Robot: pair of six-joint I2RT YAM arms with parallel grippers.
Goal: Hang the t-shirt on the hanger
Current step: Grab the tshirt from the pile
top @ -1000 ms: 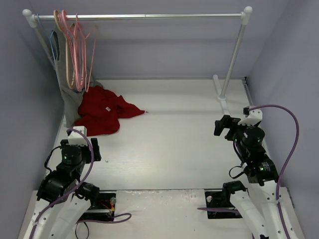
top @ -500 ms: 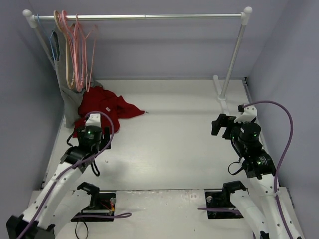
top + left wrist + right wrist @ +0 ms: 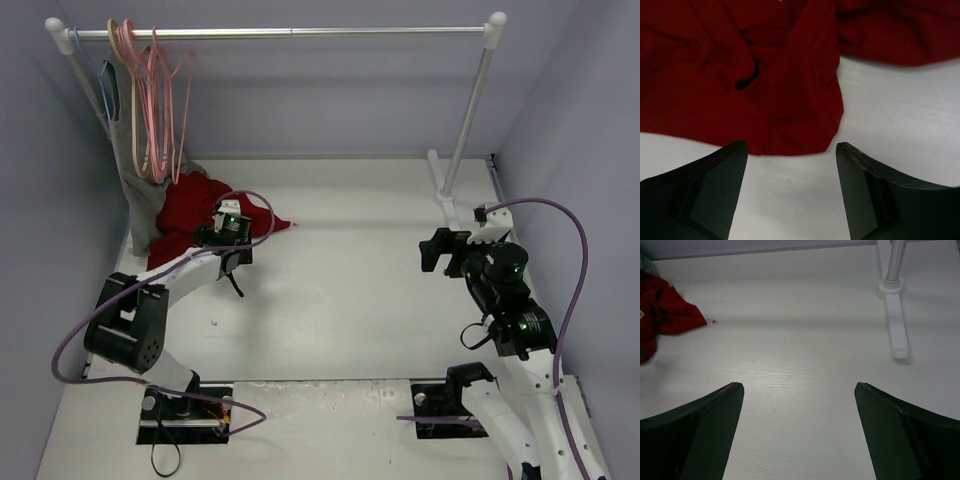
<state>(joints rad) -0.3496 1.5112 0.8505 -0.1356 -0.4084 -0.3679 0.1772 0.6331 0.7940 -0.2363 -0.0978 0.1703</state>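
My left claw is spread wide with nothing in it. Its tips sit low over the table at the near hem of the t-shirt, on my side of the left end of the rail. The pink hanger hangs from that same end of the rail. The t-shirt lies crumpled by the foot of the rail's left post. My right claw gapes empty over bare table, near the rail's right post.
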